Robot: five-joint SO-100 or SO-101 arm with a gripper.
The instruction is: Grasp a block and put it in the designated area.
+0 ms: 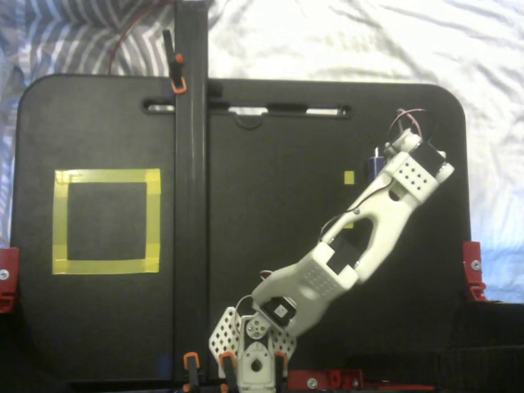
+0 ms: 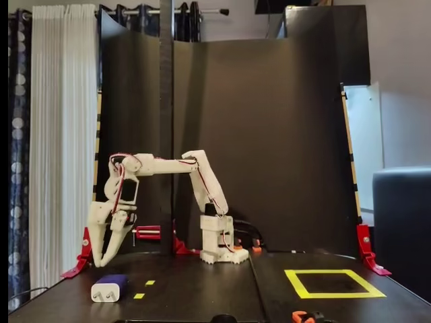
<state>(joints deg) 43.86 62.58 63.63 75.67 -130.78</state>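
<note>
- The block [image 2: 109,288] lies on the black counter [image 2: 202,289] in the lower left of the front-facing fixed view, white pronged face toward that camera, navy body running back behind it.
- In the top-down fixed view I only get a sliver of the block [image 1: 375,164], upper right of the frame, peeking out at the left edge of the arm's wrist, just right of a tiny yellow square [image 1: 350,177].
- My fingers [image 2: 102,259] hang above the block in the front-facing view, tips pointing down and clear of it, not touching. They are shut, the two tips together, and hold nothing.
- The relation I care about: the block sits nearly straight below the fingertips, a touch to the right of them in that view. How well they line up in depth I cannot tell from there, and the wrist hides the tips from above.
- I judge the next move as a short drop with a slight correction, the fingers opening to straddle the block's narrower width.
- The designated area [image 1: 106,221], the yellow-taped square, sits at the far left of the top-down view, well apart, across the vertical black post [image 1: 190,196].
</note>
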